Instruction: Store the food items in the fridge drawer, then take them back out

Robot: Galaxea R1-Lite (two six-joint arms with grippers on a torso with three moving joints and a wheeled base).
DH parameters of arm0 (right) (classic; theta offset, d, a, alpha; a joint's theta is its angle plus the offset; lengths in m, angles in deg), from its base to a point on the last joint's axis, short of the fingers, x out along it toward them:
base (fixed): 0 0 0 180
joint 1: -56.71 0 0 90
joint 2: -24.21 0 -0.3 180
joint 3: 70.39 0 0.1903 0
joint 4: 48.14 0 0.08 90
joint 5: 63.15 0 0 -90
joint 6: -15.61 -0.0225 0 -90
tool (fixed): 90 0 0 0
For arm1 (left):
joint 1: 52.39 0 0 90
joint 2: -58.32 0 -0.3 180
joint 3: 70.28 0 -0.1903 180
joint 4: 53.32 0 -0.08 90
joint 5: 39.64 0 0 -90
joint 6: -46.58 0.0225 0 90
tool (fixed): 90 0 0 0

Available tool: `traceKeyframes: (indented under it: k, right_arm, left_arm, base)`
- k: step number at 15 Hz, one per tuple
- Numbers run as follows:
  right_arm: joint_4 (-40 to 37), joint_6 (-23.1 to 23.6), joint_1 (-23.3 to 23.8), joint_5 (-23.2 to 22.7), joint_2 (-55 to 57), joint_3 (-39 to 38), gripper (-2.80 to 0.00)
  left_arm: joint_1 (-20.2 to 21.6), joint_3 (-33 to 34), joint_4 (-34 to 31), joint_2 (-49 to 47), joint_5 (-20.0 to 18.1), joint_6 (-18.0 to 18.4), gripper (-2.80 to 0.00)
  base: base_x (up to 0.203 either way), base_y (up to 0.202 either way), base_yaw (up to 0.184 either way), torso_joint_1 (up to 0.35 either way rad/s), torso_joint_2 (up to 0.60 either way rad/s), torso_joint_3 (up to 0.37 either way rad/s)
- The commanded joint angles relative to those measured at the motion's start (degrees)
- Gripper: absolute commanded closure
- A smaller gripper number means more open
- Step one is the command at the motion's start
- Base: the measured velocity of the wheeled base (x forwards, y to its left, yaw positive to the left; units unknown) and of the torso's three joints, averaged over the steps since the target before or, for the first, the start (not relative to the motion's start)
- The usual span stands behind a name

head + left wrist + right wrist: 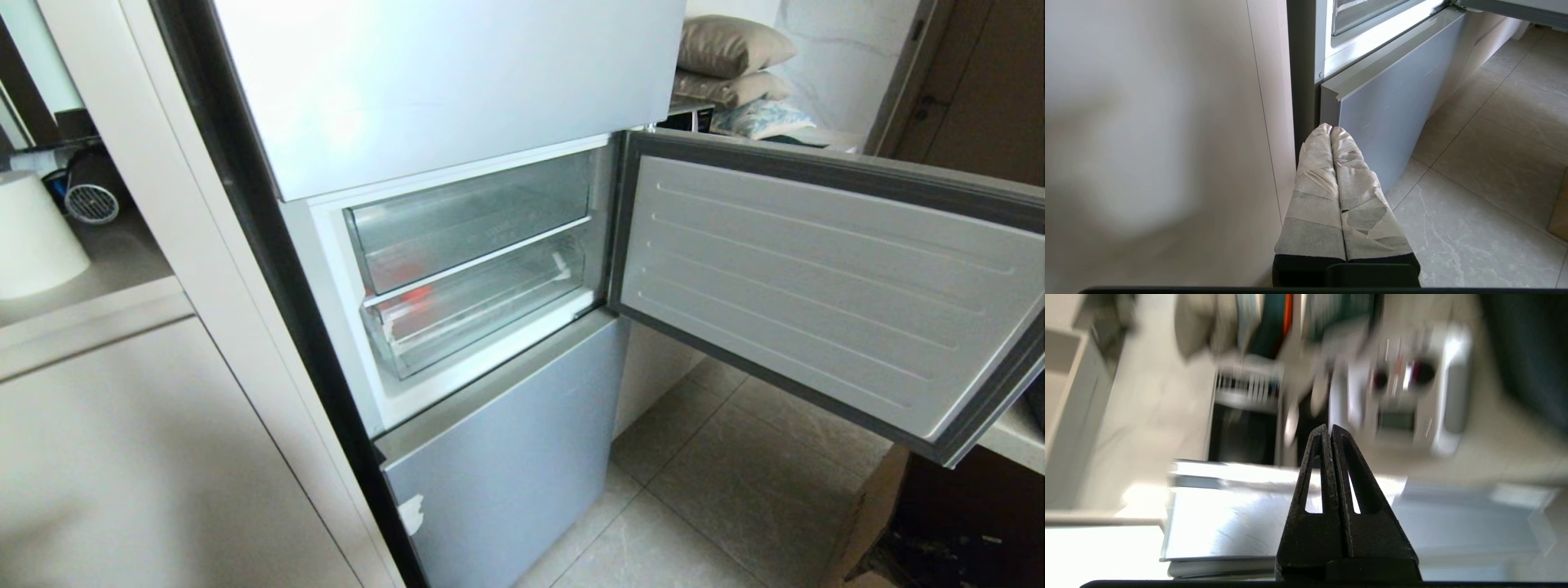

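Observation:
The fridge's middle compartment stands open in the head view. The fridge drawer (490, 314) is the lower clear one and sits pushed in. A red patch of the food items (418, 292) shows through its clear front at the left; I cannot tell one fruit from the other. My left gripper (1331, 127), its fingers wrapped in pale tape, is shut on nothing and hangs low beside the blue-grey bottom fridge front (1392, 106). My right gripper (1328, 426), with black fingers, is shut and empty above a shiny grey panel (1229, 522). Neither arm shows in the head view.
A second clear bin (465, 220) sits above the drawer. The compartment door (816, 286) swings out wide to the right over the tiled floor (735, 490). A pale cabinet (122, 449) flanks the fridge on the left. Pillows (731, 49) lie on a counter behind the door.

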Motion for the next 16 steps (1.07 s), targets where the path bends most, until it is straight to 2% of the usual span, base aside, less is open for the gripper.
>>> traceKeyframes:
  k: [1, 5, 8, 10, 13, 16]
  right_arm:
    - [-1.3, -2.1, 0.0, -5.7, 3.7, 2.8, 0.00]
    - [-1.2, -7.2, -0.1, -11.0, 7.1, 9.7, 0.00]
    - [-1.2, -7.9, -0.1, -12.5, 9.1, 12.6, 0.00]
    - [-1.5, -8.4, 0.0, -18.4, 9.9, 13.4, 0.00]
    - [-1.5, -11.7, 0.0, -24.6, 9.7, 13.7, 0.00]
    - [-1.8, -11.7, -0.3, -26.1, 8.0, 12.5, 0.00]
  left_arm:
    - [0.0, 0.0, 0.0, 0.0, 0.0, 0.0, 0.00]
    - [0.0, 0.0, 0.0, 0.0, 0.0, 0.0, 0.00]
    - [0.0, 0.0, 0.0, 0.0, 0.0, 0.0, 0.00]
    - [0.0, 0.0, 0.0, 0.0, 0.0, 0.0, 0.00]
    - [0.0, 0.0, 0.0, 0.0, 0.0, 0.0, 0.00]
    - [0.0, 0.0, 0.0, 0.0, 0.0, 0.0, 0.00]
  base:
    - [0.000, 0.000, 0.000, 0.000, 0.00, 0.000]
    - [0.000, 0.000, 0.000, 0.000, 0.00, 0.000]
    - [0.000, 0.000, 0.000, 0.000, 0.00, 0.000]
    - [0.000, 0.000, 0.000, 0.000, 0.00, 0.000]
    - [0.000, 0.000, 0.000, 0.000, 0.00, 0.000]
    - [0.000, 0.000, 0.000, 0.000, 0.00, 0.000]
